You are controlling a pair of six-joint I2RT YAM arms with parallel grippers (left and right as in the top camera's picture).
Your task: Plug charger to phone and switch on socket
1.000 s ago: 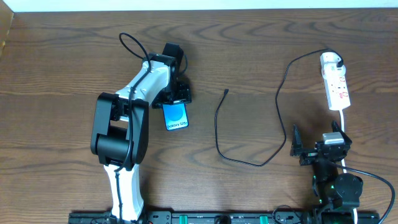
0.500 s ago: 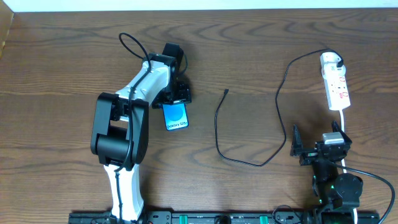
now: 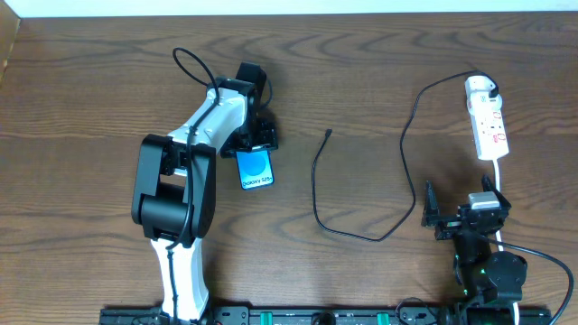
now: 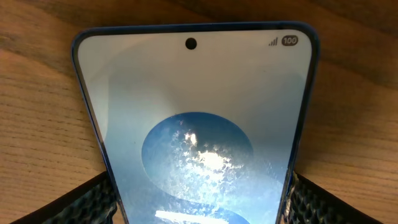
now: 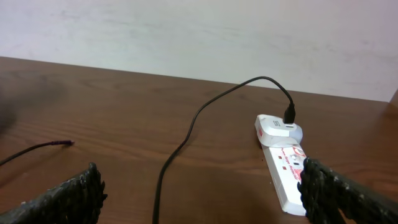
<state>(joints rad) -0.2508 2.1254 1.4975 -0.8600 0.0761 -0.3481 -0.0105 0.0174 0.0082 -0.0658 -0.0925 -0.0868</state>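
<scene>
Overhead straight down, left wrist low (phone [image 3: 256, 169] shared)

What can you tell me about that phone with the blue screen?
The phone is slim, rectangular, with rounded corners and a dark blue rim. Its lit screen faces up: pale, with a blue circle, a punch-hole camera and signal bars at the top. It seems to lie on the wooden table, and the left tool straddles it, black textured fingers against both long edges, apparently gripping.

We see a dark brown wood-grain tabletop [image 3: 90, 81]. On it lie a slim blue-screened smartphone [image 3: 256, 170], a long thin black charger cable [image 3: 314, 185] and a narrow white power strip [image 3: 488, 122].
</scene>
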